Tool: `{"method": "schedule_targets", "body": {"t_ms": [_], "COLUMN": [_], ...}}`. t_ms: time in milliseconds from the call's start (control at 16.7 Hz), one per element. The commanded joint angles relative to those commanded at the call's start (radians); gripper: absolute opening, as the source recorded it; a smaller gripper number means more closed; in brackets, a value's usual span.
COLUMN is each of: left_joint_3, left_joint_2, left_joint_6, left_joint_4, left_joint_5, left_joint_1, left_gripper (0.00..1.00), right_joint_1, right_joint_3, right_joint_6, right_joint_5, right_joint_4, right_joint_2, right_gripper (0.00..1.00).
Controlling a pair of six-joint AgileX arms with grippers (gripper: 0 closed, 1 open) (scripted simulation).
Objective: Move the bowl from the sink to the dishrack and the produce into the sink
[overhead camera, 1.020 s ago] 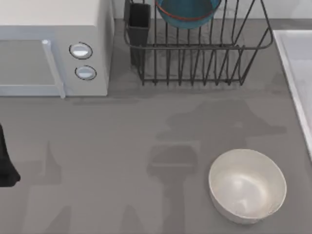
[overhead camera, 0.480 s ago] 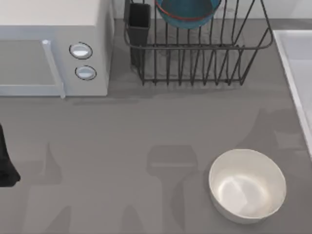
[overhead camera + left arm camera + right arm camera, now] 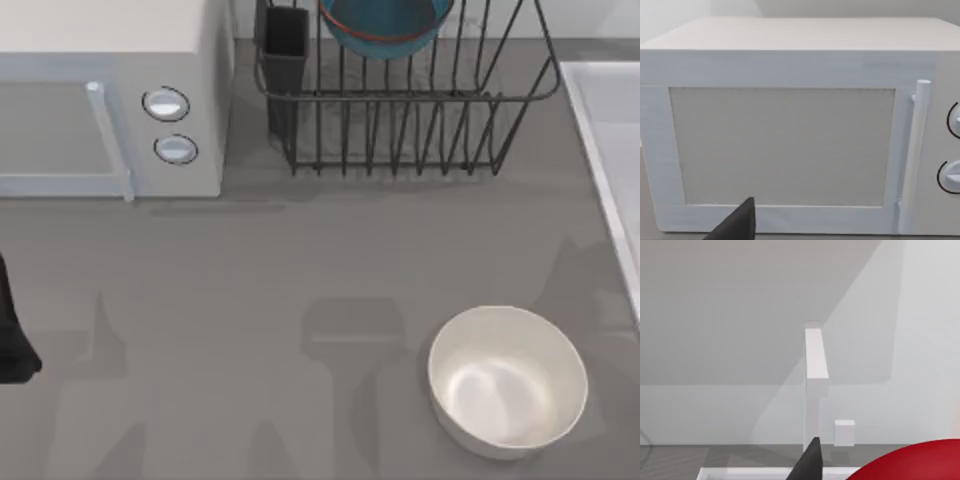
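Teal bowl (image 3: pixel 385 25) sits in the dishrack (image 3: pixel 405 110). The arm's shadow has slid toward the sink (image 3: pixel 605 150); the right end effector (image 3: pixel 812 462) seemingly grips the red pepper (image 3: pixel 920 462), delivery near.

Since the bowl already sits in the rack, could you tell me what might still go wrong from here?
The produce shows large and close in the right wrist view, just past the sink rim; released too early, it could strike the rim and roll onto the table. The bowl sits upright in the dishrack, but a passing arm might tip it. The left arm is parked at the table's left edge.
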Motion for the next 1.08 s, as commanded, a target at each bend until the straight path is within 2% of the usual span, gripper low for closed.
{"method": "schedule_targets", "body": {"t_ms": [300, 780, 1080], "left_joint_3": [0.0, 0.0, 0.0], "left_joint_2": [0.0, 0.0, 0.0], "left_joint_6": [0.0, 0.0, 0.0], "left_joint_4": [0.0, 0.0, 0.0], "left_joint_5": [0.0, 0.0, 0.0], "left_joint_1": [0.0, 0.0, 0.0], "left_gripper": [1.0, 1.0, 1.0], "right_joint_1": [-0.005, -0.008, -0.005], "right_joint_3": [-0.011, -0.084, -0.11], "right_joint_6": [-0.001, -0.003, -0.006], "right_joint_5": [-0.002, 0.001, 0.007], "right_joint_4": [0.115, 0.681, 0.831], "right_joint_2": [0.112, 0.584, 0.719], "right_gripper": [0.0, 0.0, 0.0]}}
